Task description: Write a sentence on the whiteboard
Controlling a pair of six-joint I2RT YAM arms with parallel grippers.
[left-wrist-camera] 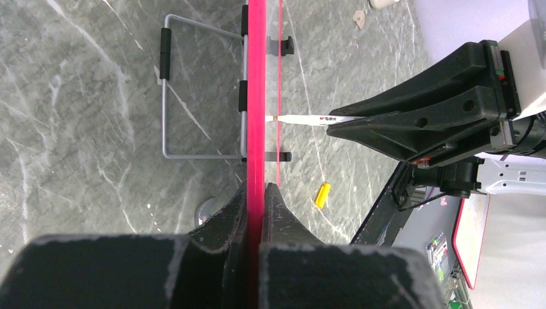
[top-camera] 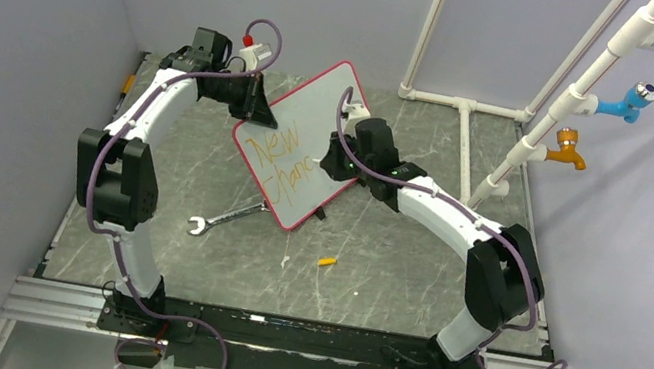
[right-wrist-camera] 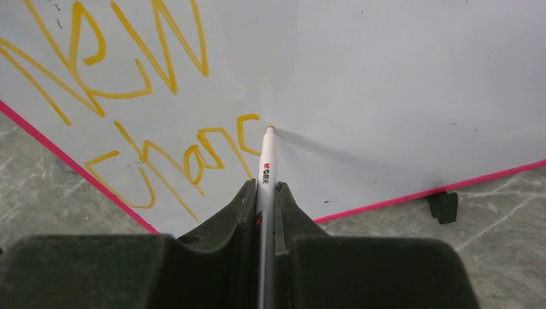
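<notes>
Whiteboard: a flat white rectangular whiteboard (top-camera: 312,131) with rounded corners and a thin red frame is propped at a slant over the middle of the grey marbled worktop (top-camera: 390,267), between the two arms. One corner points down. A small black foot shows on its lower edge.
Sentence: orange handwriting (right-wrist-camera: 129,84) runs in two slanted lines on the board's lower left part, reading "New" above "Chanc".
Marker pen: a slim white marker pen (right-wrist-camera: 266,164) has its tip touching the board just beside the last "c".
Right fingers (right-wrist-camera: 232,212): pressed against the pen's barrel from both sides, pinching it.
Left fingers (left-wrist-camera: 281,222): closed on the board's red edge, clamping the frame.
Wire stand: a grey wire stand (left-wrist-camera: 166,96) is fixed to the board's back face.
Spanner: a silver open-ended spanner (top-camera: 220,219) lies on the worktop just beside the board's lower corner.
Cap: a small yellow-orange cap (top-camera: 327,262) lies on the worktop, near the board but apart from it.
Pipe frame: a white plastic pipe frame (top-camera: 468,108) stands at the far right.
</notes>
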